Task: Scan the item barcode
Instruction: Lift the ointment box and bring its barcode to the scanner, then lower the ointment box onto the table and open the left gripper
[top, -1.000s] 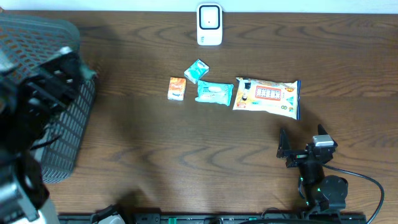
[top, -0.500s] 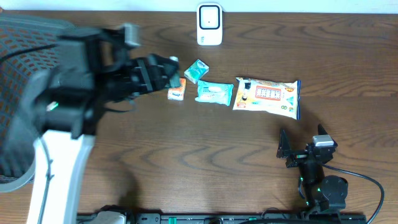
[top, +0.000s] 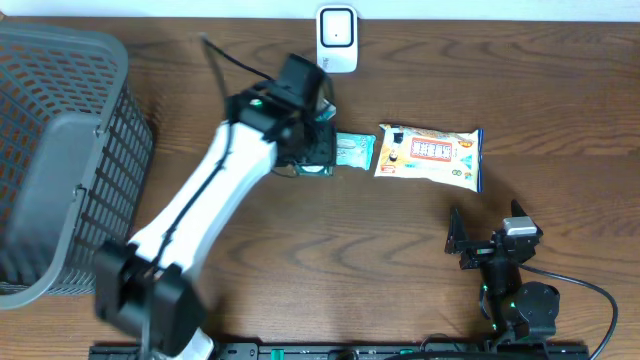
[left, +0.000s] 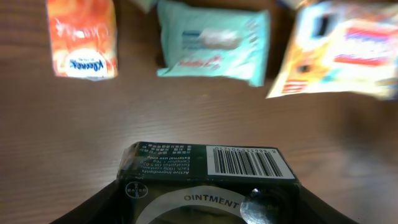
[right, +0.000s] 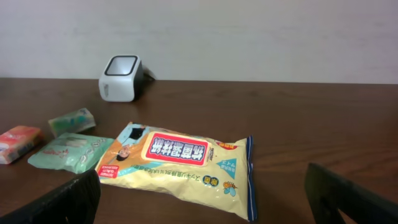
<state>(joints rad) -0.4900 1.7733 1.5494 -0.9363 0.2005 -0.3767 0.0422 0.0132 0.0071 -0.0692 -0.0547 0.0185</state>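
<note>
Inside the left hand (left: 208, 186) sits the ointment box (left: 186, 158).

Overhead straight down; left wrist close, downward; right wrist low, level — yellow pack (top: 428, 155) shared.

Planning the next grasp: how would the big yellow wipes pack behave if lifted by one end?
Probably floppy: the yellow wipes pack is a soft film pouch, so it may sag. Its glossy wrap looks slippery. Lying flat, it should slide, not roll.

Left tool (top: 312, 150) swung ointment box (left: 208, 163) beside teal packet (left: 214, 40).
</note>
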